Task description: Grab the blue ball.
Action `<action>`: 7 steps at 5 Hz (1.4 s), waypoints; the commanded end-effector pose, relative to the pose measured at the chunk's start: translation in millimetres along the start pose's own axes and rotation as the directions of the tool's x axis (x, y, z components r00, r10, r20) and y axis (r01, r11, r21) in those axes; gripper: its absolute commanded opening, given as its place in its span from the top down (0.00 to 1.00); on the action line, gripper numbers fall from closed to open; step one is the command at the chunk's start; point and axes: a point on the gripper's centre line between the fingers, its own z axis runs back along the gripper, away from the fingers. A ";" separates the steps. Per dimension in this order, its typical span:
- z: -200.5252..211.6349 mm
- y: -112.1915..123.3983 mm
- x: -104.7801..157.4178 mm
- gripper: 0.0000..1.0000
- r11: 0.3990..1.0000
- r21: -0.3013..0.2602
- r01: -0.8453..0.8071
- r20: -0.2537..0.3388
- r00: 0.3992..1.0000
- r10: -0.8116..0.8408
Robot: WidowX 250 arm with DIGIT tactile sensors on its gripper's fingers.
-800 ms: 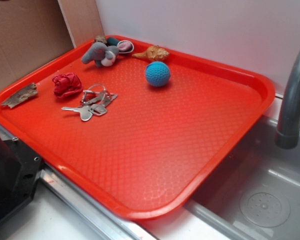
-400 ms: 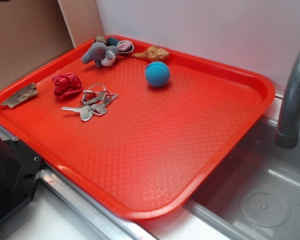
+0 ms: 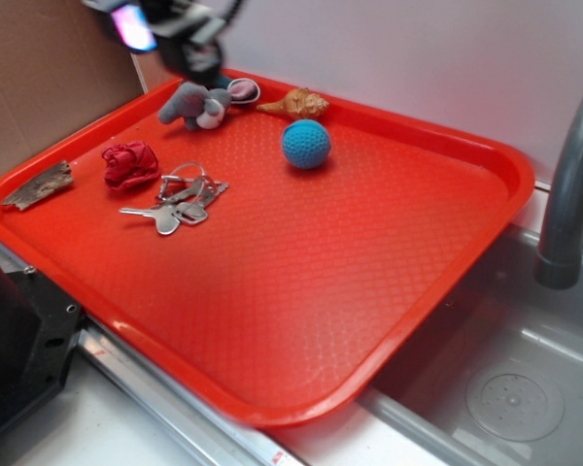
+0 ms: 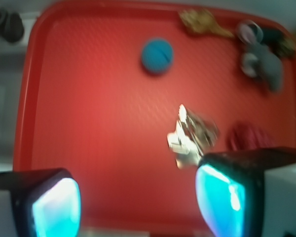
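The blue ball [image 3: 306, 144], a small turquoise yarn ball, rests on the red tray [image 3: 301, 291] near its far edge, just in front of a tan seashell [image 3: 296, 102]. In the wrist view the blue ball [image 4: 157, 56] lies far ahead, in the upper middle. My gripper [image 3: 170, 29] hovers high at the tray's far left corner, above the grey elephant toy [image 3: 189, 102] and well left of the ball. Its two fingers [image 4: 56, 207] stand wide apart and the gripper [image 4: 138, 202] is open, with nothing between them.
A key bunch [image 3: 180, 199], a red cloth wad [image 3: 129, 163] and a bark piece [image 3: 39, 184] lie on the tray's left part. A grey faucet [image 3: 573, 184] and sink basin [image 3: 505, 379] are to the right. White wall stands behind the tray.
My gripper has come into the exterior view at the top left, above the elephant toy. The ball and the other things have not moved.
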 end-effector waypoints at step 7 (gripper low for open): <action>-125.4 30.2 90.4 0.16 0.978 0.054 0.201 -0.103 0.976 -0.194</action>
